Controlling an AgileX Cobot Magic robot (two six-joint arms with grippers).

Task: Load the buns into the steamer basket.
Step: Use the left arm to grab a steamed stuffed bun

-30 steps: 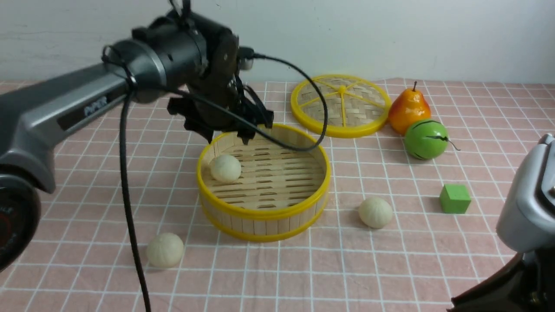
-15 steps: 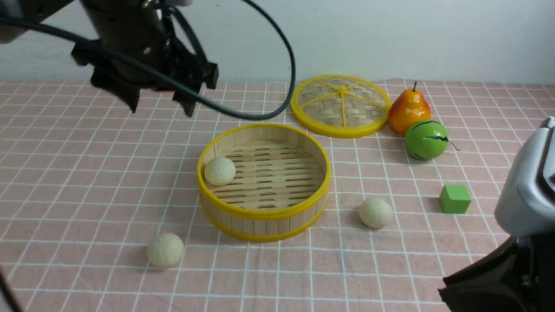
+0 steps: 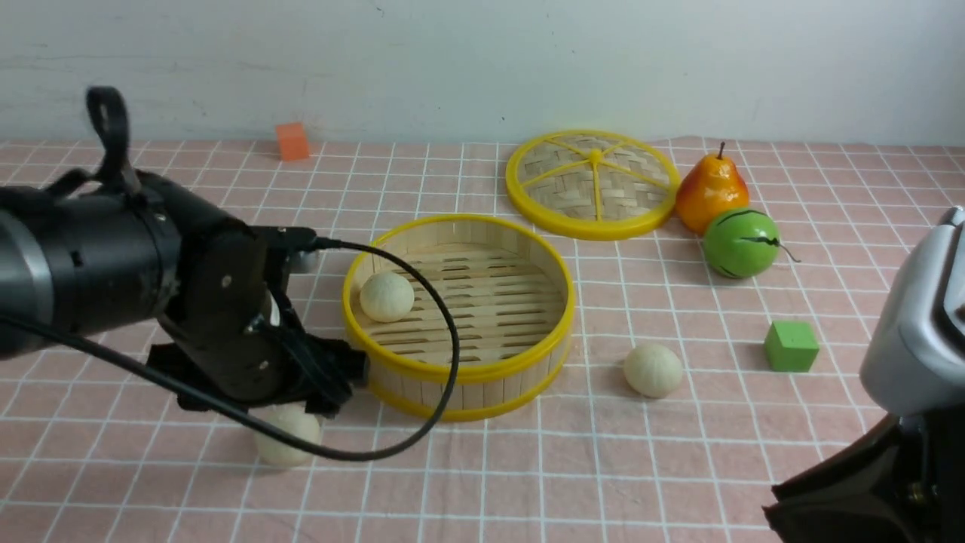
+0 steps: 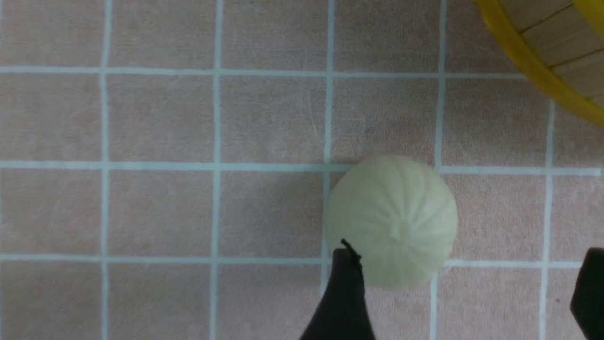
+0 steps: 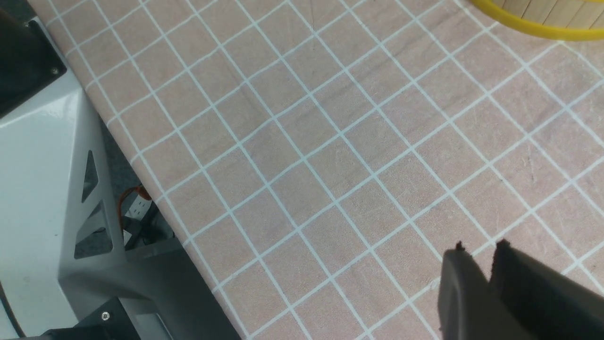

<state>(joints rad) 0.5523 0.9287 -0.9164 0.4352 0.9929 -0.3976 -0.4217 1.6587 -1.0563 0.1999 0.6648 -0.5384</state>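
The steamer basket (image 3: 452, 391) stands mid-table with one bun (image 3: 387, 296) lying against its left inner wall. A second bun (image 3: 653, 370) rests on the cloth to the basket's right. The third bun (image 3: 290, 446) sits front left, partly covered by my left gripper (image 3: 309, 396) hanging low over it. In the left wrist view that gripper (image 4: 465, 283) is open and this bun (image 4: 391, 222) lies beside one finger (image 4: 344, 293), off the middle of the gap. My right gripper (image 5: 480, 248) hovers over bare cloth, fingers nearly together, holding nothing.
A flat woven lid (image 3: 593, 183), a pear (image 3: 710, 188) and a green striped ball (image 3: 740, 243) stand at the back right. A green cube (image 3: 790, 346) lies right, an orange block (image 3: 292, 141) far back. The table edge and robot base (image 5: 47, 189) show near the right arm.
My left arm rose away from above the basket, swung left, then came down over the front-left bun with its jaws wider. The bun in the basket rolled slightly and settled.
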